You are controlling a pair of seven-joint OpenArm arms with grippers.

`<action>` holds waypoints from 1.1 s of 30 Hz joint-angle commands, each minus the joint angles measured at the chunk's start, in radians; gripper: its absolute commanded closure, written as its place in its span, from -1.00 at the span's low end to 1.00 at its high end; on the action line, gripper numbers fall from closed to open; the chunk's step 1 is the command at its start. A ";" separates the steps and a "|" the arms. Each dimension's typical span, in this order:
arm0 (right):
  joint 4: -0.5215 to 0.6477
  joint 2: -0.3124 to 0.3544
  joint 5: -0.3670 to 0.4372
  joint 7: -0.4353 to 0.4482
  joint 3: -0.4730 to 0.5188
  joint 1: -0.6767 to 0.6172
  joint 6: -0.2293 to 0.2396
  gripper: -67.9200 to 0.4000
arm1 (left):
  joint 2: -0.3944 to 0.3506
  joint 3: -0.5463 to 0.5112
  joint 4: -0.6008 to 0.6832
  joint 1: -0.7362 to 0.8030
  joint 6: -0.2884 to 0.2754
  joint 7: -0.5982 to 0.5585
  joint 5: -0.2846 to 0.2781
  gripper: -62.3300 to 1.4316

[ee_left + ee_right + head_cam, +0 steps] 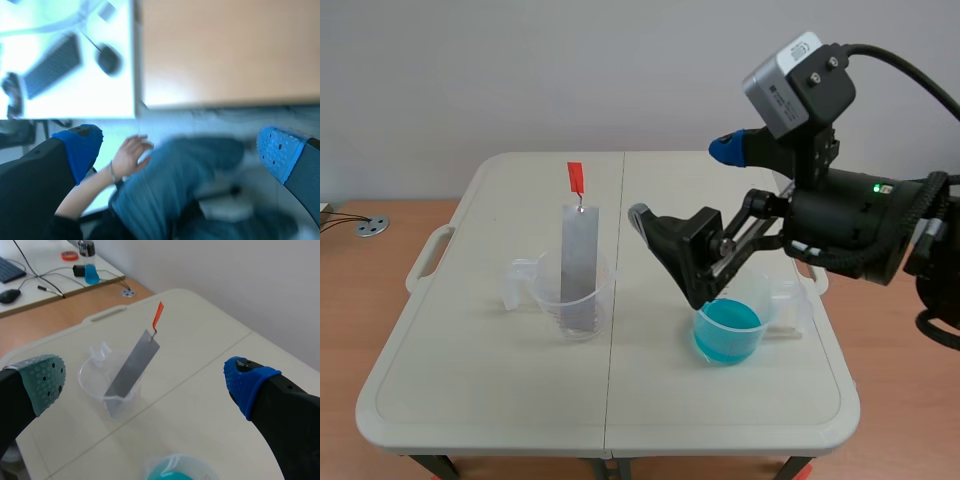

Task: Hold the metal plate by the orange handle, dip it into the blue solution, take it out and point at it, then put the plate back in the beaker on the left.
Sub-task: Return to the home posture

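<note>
So the right arm (860,225) comes in from the right and sits raised, forearm roughly level, with its wrist camera (798,80) perched on top. The right gripper (685,182) is spread wide with nothing between the fingers. One finger reaches low toward the middle and ends in a grey-green pad (45,380), the other sticks up higher with a blue pad (247,382) (mismatched colours, kinda funny). The left gripper (177,145) only shows in its own wrist view, also spread wide, its two blue tips (80,147) well apart and holding nothing.
</note>
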 commanded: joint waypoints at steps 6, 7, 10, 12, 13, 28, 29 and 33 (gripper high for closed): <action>0.077 0.066 0.010 0.090 0.100 -0.137 -0.010 -0.95 | 0.023 -0.089 0.121 0.005 -0.017 -0.194 -0.018 -1.00; 0.088 0.072 0.009 0.102 0.118 -0.160 -0.013 -0.95 | 0.030 -0.089 0.146 0.005 -0.025 -0.214 -0.018 -1.00; 0.121 0.087 -0.007 0.140 0.172 -0.229 -0.013 -0.95 | 0.076 -0.089 0.234 0.005 -0.051 -0.282 -0.017 -1.00; 0.142 0.098 -0.009 0.157 0.206 -0.272 -0.013 -0.95 | 0.124 -0.088 0.296 0.005 -0.071 -0.317 -0.008 -1.00; 0.150 0.102 -0.010 0.167 0.222 -0.295 -0.012 -0.95 | 0.152 -0.088 0.324 0.005 -0.078 -0.331 0.005 -1.00; 0.172 0.150 -0.032 0.337 0.379 -0.543 -0.023 -0.95 | 0.488 0.005 0.570 0.008 -0.250 -0.410 0.430 -1.00; 0.172 0.150 -0.039 0.349 0.385 -0.555 -0.023 -0.95 | 0.496 0.024 0.573 0.008 -0.250 -0.419 0.449 -1.00; 0.172 0.150 -0.054 0.370 0.399 -0.587 -0.024 -0.95 | 0.512 0.097 0.576 0.008 -0.249 -0.434 0.520 -1.00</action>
